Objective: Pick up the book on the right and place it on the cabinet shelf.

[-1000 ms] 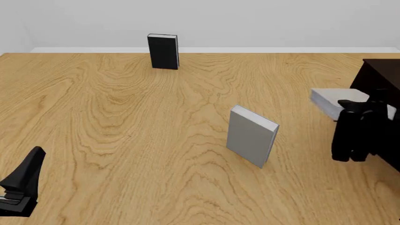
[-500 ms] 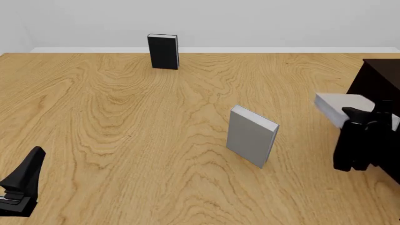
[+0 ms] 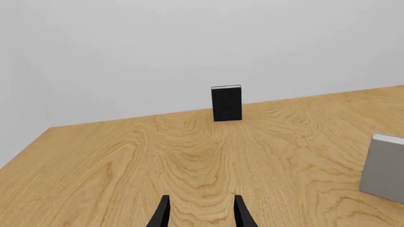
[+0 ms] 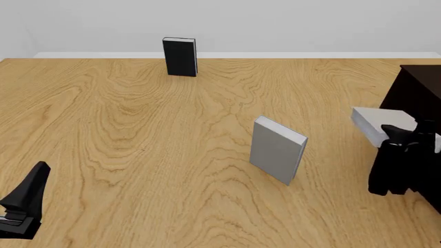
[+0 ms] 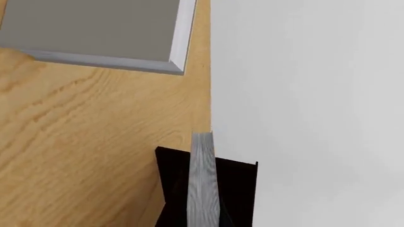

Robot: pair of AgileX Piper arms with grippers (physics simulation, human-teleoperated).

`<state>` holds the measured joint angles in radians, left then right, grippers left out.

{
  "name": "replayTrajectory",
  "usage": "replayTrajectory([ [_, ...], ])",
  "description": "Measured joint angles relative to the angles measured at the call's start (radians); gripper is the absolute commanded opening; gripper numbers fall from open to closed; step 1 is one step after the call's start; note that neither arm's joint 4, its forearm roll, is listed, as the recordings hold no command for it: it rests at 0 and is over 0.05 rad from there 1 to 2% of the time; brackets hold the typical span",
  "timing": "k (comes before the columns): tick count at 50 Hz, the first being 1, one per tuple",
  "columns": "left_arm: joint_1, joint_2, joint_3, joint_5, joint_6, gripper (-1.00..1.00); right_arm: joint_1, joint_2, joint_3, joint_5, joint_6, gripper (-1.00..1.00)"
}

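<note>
Three books, two grippers and one cabinet are in view on a wooden table (image 4: 138, 129).

At the front view's lower left corner the left gripper (image 4: 24, 199) sits low over the table, well apart from every book. In the left wrist view its two dark fingertips (image 3: 162, 215) stand a narrow gap apart with only bare wood between them; they hold nothing and touch nothing.

Toward the far edge, left of centre, a small black book (image 4: 179, 57) stands upright with its white page block facing up. It also appears in the left wrist view (image 3: 226, 103), straight ahead of the left fingers near the wall.

Right of centre a grey book (image 4: 276, 150) stands upright on the table, turned at an angle, its white pages along the top edge. Its corner shows at the edge of the left wrist view (image 3: 383, 165), and it fills the upper part of the right wrist view (image 5: 94, 28).

Further right, the book (image 4: 377, 122) of the task is lifted off the table, lying roughly flat, held by the right gripper (image 4: 403, 137). In the right wrist view its grey edge (image 5: 202, 184) runs between the dark fingers, which are closed against it.

At the far right stands the dark cabinet (image 4: 416, 88). The held book's right end is just beside or overlapping its front; whether it reaches the cabinet shelf cannot be told.
</note>
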<state>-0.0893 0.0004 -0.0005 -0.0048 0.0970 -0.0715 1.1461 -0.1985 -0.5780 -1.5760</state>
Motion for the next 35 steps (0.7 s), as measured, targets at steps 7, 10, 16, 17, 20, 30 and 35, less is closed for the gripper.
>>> replayTrajectory([
  [7, -0.001, 0.000, 0.000, 0.000, 0.001, 1.00, -0.017, 0.010, 0.008, -0.026, 0.005, -1.00],
  [10, -0.001, 0.000, 0.000, 0.000, 0.001, 1.00, -0.025, 0.013, 0.011, -0.033, 0.008, -1.00],
  [16, -0.001, 0.000, 0.000, -0.001, 0.001, 1.00, -0.041, 0.016, 0.019, -0.046, 0.014, -1.00],
  [17, -0.001, 0.000, 0.000, -0.001, 0.001, 1.00, -0.044, 0.015, 0.020, -0.047, 0.014, -1.00],
  [20, -0.001, 0.000, 0.000, -0.001, 0.001, 1.00, -0.054, 0.013, 0.023, -0.049, 0.017, -1.00],
  [30, -0.002, 0.000, 0.000, -0.001, 0.003, 1.00, -0.087, 0.016, 0.031, -0.056, 0.020, -1.00],
  [35, -0.003, 0.000, 0.000, 0.000, 0.005, 1.00, -0.103, 0.018, 0.033, -0.060, 0.020, -1.00],
])
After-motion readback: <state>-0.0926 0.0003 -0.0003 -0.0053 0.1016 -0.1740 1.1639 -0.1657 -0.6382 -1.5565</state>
